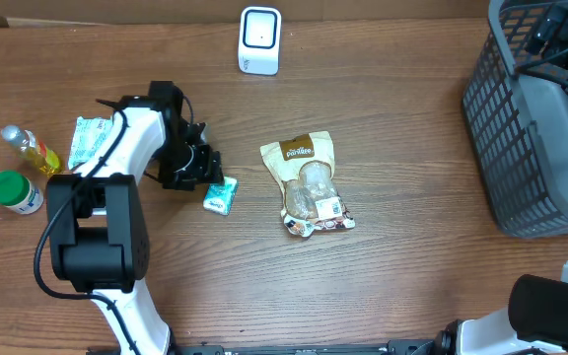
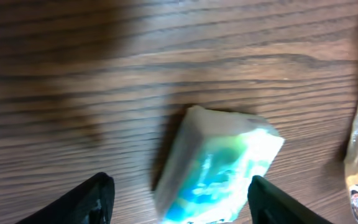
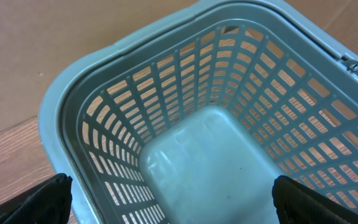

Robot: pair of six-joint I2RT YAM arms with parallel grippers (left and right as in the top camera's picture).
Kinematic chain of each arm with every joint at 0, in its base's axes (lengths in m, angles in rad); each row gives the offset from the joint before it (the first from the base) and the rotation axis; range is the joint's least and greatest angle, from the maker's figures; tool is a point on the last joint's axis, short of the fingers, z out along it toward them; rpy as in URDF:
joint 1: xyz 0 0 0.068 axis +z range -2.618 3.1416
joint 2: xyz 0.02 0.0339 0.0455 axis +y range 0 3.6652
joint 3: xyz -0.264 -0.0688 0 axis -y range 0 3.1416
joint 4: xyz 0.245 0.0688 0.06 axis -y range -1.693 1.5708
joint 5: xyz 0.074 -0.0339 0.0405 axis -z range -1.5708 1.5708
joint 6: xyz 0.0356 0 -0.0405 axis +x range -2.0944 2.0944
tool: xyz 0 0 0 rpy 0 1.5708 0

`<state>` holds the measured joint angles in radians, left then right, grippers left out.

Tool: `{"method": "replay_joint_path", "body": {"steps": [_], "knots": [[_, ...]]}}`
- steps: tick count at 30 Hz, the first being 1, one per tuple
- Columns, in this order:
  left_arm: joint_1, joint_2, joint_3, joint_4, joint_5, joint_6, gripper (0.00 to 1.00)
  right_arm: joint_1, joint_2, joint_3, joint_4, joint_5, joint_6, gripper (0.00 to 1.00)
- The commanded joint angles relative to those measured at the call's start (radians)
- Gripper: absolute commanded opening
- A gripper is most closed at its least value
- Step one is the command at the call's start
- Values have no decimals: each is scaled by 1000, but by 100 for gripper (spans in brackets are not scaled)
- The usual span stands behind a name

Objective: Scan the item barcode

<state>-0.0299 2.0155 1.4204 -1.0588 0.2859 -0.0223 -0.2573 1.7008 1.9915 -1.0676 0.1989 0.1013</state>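
Snack bag [image 1: 309, 182] lies near packet [image 2: 219, 165] straddled by parted left tool [image 2: 180, 190]; right tool [image 3: 173, 190] gapes empty.

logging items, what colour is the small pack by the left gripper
White with blue and green print; the small pack shows best in the left wrist view.

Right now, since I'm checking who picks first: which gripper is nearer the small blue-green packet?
Left. The left gripper straddles the blue-green packet, one finger on either side. The right gripper hangs over the grey basket on the table's right side, well away.
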Motion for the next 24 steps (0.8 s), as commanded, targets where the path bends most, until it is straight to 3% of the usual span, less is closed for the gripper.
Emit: {"method": "replay_joint_path", "body": {"steps": [1, 24], "knots": [[9, -2, 13, -5, 19, 27, 71, 0, -10, 18, 3, 10, 4, 100], [3, 6, -90, 98, 100, 158, 60, 0, -10, 18, 4, 10, 4, 100]]}}
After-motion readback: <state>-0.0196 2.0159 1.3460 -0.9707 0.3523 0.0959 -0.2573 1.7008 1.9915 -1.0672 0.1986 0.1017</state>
